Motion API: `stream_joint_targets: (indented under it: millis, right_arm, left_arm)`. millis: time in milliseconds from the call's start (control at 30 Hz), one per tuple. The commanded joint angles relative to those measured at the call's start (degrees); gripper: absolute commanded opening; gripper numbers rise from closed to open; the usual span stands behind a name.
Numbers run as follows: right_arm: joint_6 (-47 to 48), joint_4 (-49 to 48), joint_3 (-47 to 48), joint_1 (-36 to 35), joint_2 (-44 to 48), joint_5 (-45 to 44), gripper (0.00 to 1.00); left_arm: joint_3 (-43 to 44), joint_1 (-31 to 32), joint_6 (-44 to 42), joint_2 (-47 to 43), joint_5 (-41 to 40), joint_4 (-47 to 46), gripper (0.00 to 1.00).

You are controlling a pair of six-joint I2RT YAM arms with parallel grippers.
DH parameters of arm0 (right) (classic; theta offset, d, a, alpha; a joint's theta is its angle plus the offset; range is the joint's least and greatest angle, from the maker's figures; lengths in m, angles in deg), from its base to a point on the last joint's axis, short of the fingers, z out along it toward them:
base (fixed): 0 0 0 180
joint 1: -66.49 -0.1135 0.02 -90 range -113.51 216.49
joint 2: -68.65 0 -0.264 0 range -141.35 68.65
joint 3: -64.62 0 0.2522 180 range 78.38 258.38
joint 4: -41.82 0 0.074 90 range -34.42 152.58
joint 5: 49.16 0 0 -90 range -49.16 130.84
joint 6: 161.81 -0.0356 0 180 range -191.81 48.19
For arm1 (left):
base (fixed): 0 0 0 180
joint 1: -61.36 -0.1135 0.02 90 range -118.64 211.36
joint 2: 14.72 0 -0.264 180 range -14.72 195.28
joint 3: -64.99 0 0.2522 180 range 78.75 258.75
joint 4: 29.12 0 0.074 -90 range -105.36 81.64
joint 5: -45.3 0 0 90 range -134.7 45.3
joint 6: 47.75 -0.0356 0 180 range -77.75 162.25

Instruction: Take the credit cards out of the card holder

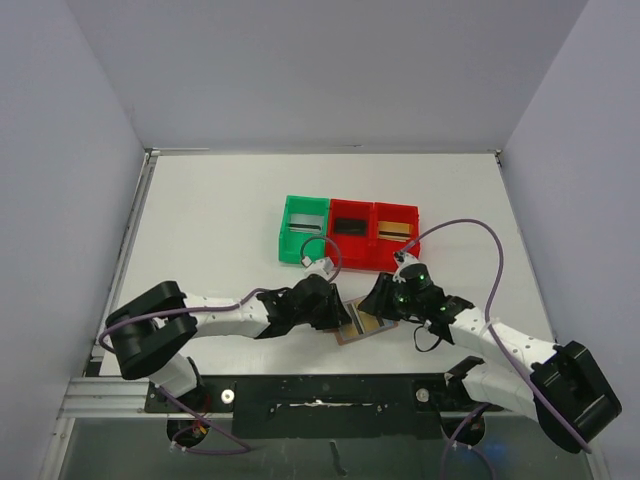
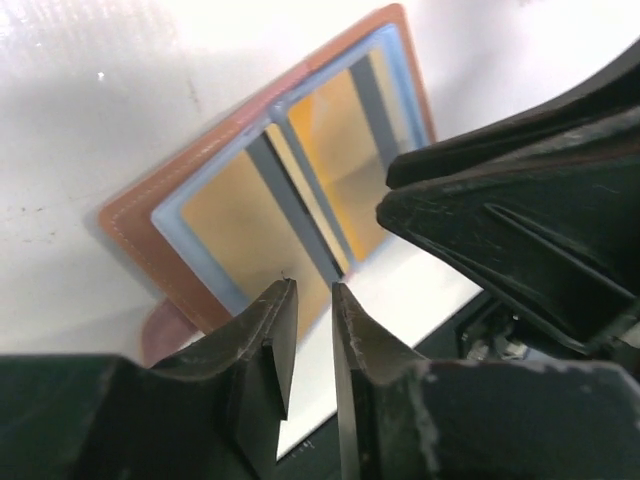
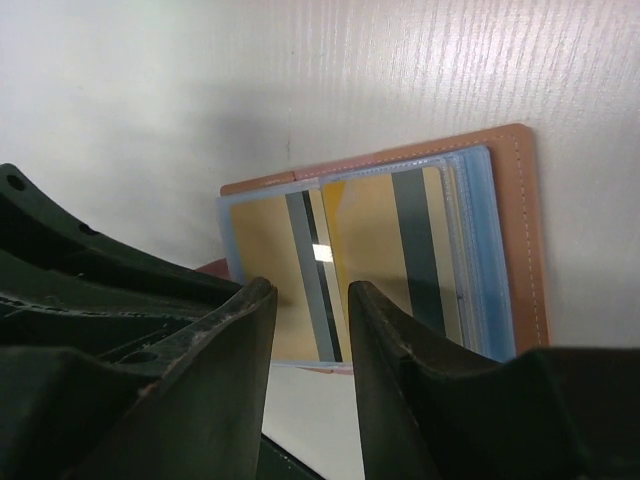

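Observation:
The card holder [image 1: 364,326] lies open on the white table between my two grippers: tan-brown leather [image 2: 135,215] with light blue lining. Gold cards with grey stripes [image 2: 225,215] sit in its clear sleeves, seen also in the right wrist view [image 3: 365,235]. My left gripper [image 1: 340,314] hovers at the holder's left edge, its jaws [image 2: 312,290] a narrow gap apart and empty. My right gripper [image 1: 379,304] hovers at the holder's right side, its jaws [image 3: 310,290] open and empty, over the far part of the holder [image 3: 525,230].
A green bin [image 1: 288,232] and two red bins [image 1: 352,252] [image 1: 412,240] stand in a row behind the holder, each with a card-like strip inside: greyish, black and gold. The table's black front rail [image 1: 320,395] is just below the holder.

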Motion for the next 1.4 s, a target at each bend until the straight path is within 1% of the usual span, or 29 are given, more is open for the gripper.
stream_joint_targets:
  millis: [0,67,167,267,333,500,600,733,833,967,1267,1367]
  right_arm:
    - [2.89,-4.85,0.80,-0.68,-2.28,1.20,0.35]
    - [3.06,-5.38,0.27,-0.69,-3.59,1.82,0.34]
    - [3.67,-5.37,-0.12,-1.13,-6.21,2.62,0.30]
    - [3.18,-7.03,-1.86,-1.56,-7.75,2.72,0.30]
    - [2.91,-6.09,-2.04,-2.20,-8.76,1.28,0.30]
    - [1.21,-6.77,-3.97,-2.90,-7.59,1.87,0.31]
    - [1.55,-3.38,-3.08,-4.12,-6.34,-1.31,0.33]
    - [2.97,1.95,-0.38,-6.84,-6.89,-4.79,0.34]
    - [2.62,4.35,1.13,-9.22,-8.28,-7.65,0.33]
    - [1.28,9.23,4.31,-12.20,-9.23,-13.95,0.33]
    - [0.79,13.37,7.78,-13.26,-6.70,-17.93,0.35]
    - [1.63,14.72,9.00,-13.26,-8.12,-18.65,0.35]
  left_arm:
    - [-0.35,1.02,1.91,3.14,-4.88,-4.61,0.17]
    - [-0.49,1.53,2.00,4.34,-6.20,-3.27,0.15]
    - [-0.77,2.12,2.07,5.00,-8.08,-0.08,0.13]
    - [-1.94,2.36,2.48,5.20,-8.87,0.88,0.12]
    - [-3.88,2.41,2.72,5.50,-8.50,0.05,0.12]
    - [-5.31,3.59,4.42,5.54,-9.74,0.98,0.09]
    - [-6.13,4.40,5.09,5.28,-10.59,0.97,0.09]
    - [-6.14,4.63,5.30,5.60,-10.88,2.02,0.09]
    - [-6.16,5.35,5.82,5.05,-12.34,3.53,0.17]
    - [-6.81,5.43,5.89,3.97,-13.43,3.91,0.21]
    - [-6.59,5.45,6.13,2.73,-15.75,6.97,0.22]
    - [-7.20,5.46,5.93,2.65,-15.35,5.06,0.18]
